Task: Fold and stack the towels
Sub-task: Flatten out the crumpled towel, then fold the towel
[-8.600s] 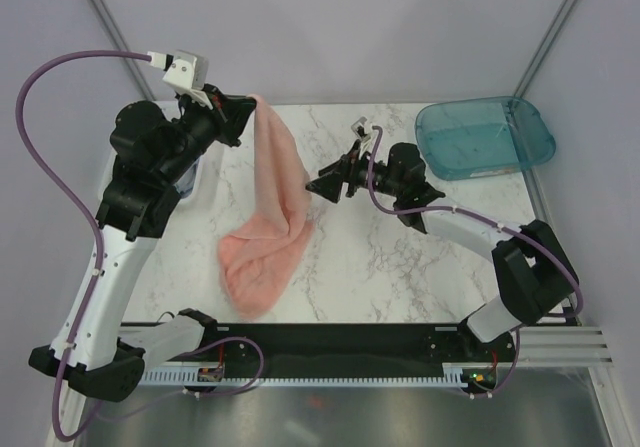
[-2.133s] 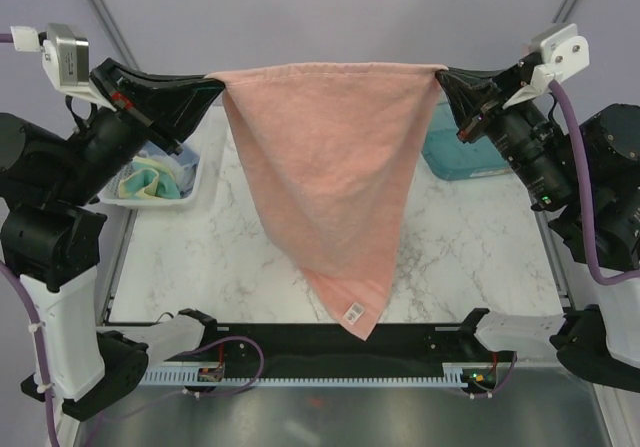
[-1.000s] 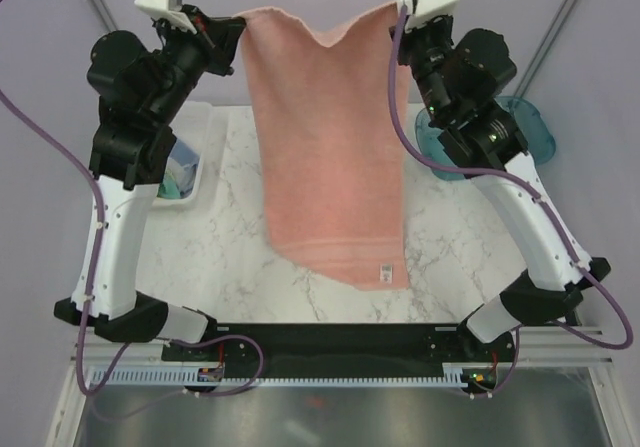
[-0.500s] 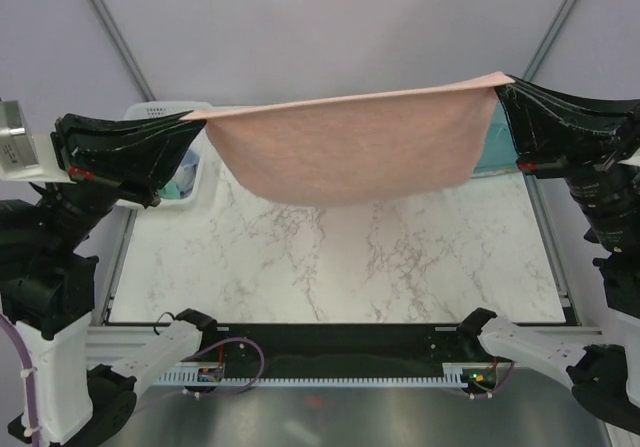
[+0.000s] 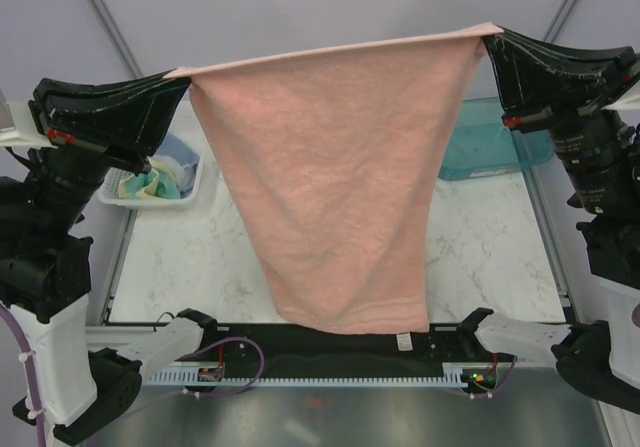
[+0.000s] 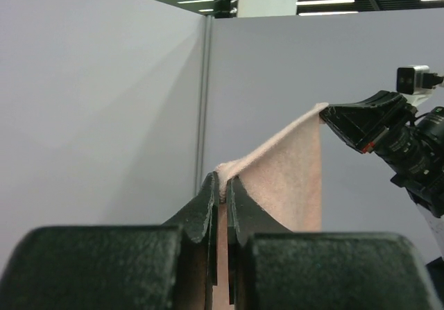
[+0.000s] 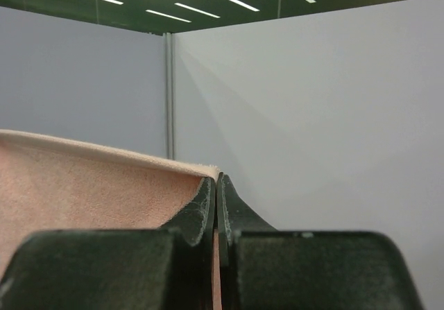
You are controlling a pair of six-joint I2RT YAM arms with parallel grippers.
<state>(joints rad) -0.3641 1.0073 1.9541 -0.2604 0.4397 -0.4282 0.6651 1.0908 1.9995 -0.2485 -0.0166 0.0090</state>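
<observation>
Salmon-pink towel (image 5: 340, 197) hangs spread in the air above the table (image 5: 480, 257), pinched by its two top corners. Left gripper (image 5: 180, 79) is clamped on the left corner and right gripper (image 5: 490, 39) on the right one. Both wrist views show the fingers squeezed together with only cloth in the seam. The top edge is taut and nearly straight. The sides taper in, and the bottom hem hangs out past the near table edge over the base rail, white tag (image 5: 404, 341) at the lower right. My read: the step is laying it flat for the first fold. To do it well, keep both corners level and the spacing constant so the edge doesn't sag. Carry the hem back over the marble, let it touch first, then lower away from it so the cloth lays without wrinkles. Don't release before it's fully supported. Pose: both arms are raised high and wide, with the fingers pointing inward toward each other. The other small cloths sit bunched in the white bin (image 5: 200, 172) at the left, and the teal tray (image 5: 500, 157) is back right, partly behind the towel.
</observation>
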